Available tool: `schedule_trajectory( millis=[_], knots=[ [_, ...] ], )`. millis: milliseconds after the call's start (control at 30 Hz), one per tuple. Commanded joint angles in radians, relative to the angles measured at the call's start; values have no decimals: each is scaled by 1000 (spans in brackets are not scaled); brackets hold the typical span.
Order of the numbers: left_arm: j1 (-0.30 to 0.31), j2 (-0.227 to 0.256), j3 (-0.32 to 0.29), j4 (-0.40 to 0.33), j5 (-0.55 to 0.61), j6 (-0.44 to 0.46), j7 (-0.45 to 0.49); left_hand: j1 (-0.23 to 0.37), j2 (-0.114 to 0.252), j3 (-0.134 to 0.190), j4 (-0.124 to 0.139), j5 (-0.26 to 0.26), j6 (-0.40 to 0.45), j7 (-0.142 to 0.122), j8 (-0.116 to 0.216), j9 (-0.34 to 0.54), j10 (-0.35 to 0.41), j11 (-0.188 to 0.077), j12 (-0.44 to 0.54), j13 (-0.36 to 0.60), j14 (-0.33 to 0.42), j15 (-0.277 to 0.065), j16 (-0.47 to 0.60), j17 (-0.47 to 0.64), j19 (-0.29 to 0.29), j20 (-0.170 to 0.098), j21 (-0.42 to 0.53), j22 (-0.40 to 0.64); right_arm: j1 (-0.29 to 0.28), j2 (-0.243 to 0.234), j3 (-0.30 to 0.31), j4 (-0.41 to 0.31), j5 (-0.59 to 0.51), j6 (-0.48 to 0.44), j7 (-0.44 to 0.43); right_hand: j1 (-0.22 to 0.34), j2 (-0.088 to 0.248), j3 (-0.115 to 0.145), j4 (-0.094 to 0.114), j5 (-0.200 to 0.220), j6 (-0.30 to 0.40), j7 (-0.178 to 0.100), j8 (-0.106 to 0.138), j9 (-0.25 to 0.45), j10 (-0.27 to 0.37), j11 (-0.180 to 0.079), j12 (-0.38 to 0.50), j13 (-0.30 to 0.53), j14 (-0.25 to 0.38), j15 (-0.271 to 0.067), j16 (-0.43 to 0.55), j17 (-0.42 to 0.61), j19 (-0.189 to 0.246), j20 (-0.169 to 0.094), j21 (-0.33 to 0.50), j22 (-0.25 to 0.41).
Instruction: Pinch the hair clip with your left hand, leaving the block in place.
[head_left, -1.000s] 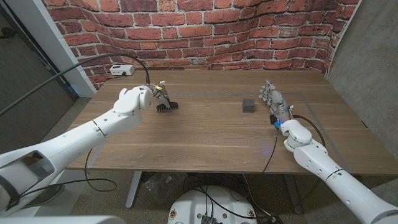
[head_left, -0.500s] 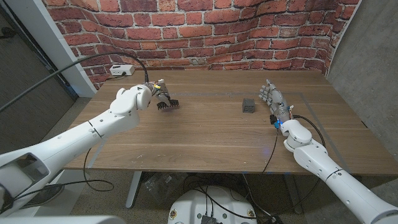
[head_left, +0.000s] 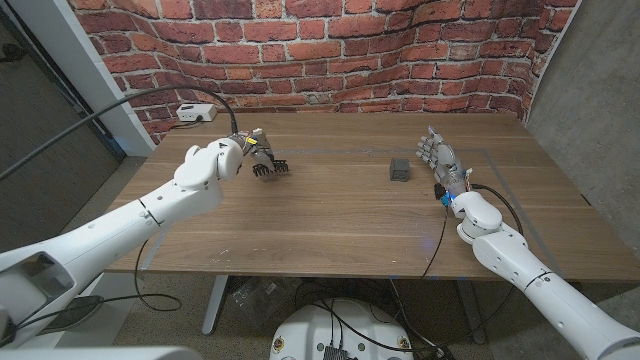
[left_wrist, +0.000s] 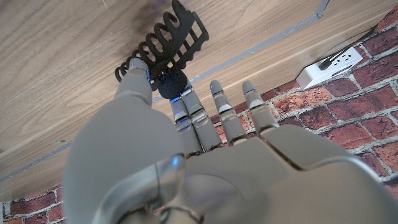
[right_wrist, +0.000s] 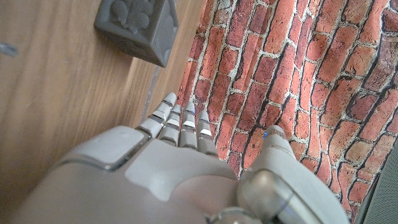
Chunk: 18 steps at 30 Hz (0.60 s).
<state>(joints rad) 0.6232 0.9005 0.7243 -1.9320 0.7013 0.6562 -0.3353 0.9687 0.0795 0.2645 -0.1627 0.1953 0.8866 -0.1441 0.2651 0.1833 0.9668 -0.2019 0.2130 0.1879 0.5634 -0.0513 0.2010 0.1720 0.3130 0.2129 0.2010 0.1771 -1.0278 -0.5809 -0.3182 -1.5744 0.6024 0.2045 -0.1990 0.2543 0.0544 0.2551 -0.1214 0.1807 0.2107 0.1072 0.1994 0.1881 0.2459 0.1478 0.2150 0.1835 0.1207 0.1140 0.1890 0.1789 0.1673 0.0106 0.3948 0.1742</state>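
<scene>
— Two hands are out over the wooden table; what has your left one got?

— My left hand has the black hair clip pinched between thumb and two fingers; in the left wrist view the pinch sits on the clip's rounded hinge end, just past my thumb tip, and its comb of teeth points away from my palm; the other fingers reach out straight and loose beside it, closed on nothing.

— Is the clip on the table or off it?

— I cannot tell; the teeth are close over the wood, that much shows.

— And the block?

— The small dark block sits on the wood well apart from my left hand, near my right hand; from the right wrist it lies beyond my fingertips, not touching them.

— What is the right hand doing?

— It is held above the table with its fingers up, side by side, gripping nothing.
</scene>
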Motion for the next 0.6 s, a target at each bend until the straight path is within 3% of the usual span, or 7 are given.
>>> schedule_trajectory(
  millis=[33, 367, 600],
  knots=[
    [22, -5, -15, -2, -23, 0, 52, 70, 66, 49, 28, -5, 71, 27, 8, 2, 54, -12, 1, 5, 29, -127, -2, 3, 17, 1, 3, -1, -1, -1, 2, -3, 1, -3, -1, 7, 2, 3, -3, -6, 10, 5, -2, 2, 11, -1, 2, 3, 11, -2, -1, 4, 9, -1, -2, 6],
    [14, -6, -1, 2, -20, -2, 59, 80, 75, 71, 33, -5, 91, 39, 0, 2, 81, -13, -5, 5, 57, -133, -2, 4, 33, 1, 3, -1, -2, 1, 2, -4, 0, -2, -4, 7, 2, 3, -4, -6, 10, 4, -3, 2, 12, -1, 2, 3, 10, 0, -2, 4, 10, -1, -4, 6],
    [10, -3, 4, 0, -13, -4, 54, 100, 88, 99, 33, 1, 77, 44, -17, 4, 90, -14, -9, 7, 73, -134, -4, 3, 35, -21, 1, -1, -2, 3, 1, -2, 2, -3, -5, 7, 2, 3, -4, -6, 10, 4, -3, 2, 12, 0, 2, 3, 9, -2, -2, 4, 11, -2, -6, 6]
  ],
)
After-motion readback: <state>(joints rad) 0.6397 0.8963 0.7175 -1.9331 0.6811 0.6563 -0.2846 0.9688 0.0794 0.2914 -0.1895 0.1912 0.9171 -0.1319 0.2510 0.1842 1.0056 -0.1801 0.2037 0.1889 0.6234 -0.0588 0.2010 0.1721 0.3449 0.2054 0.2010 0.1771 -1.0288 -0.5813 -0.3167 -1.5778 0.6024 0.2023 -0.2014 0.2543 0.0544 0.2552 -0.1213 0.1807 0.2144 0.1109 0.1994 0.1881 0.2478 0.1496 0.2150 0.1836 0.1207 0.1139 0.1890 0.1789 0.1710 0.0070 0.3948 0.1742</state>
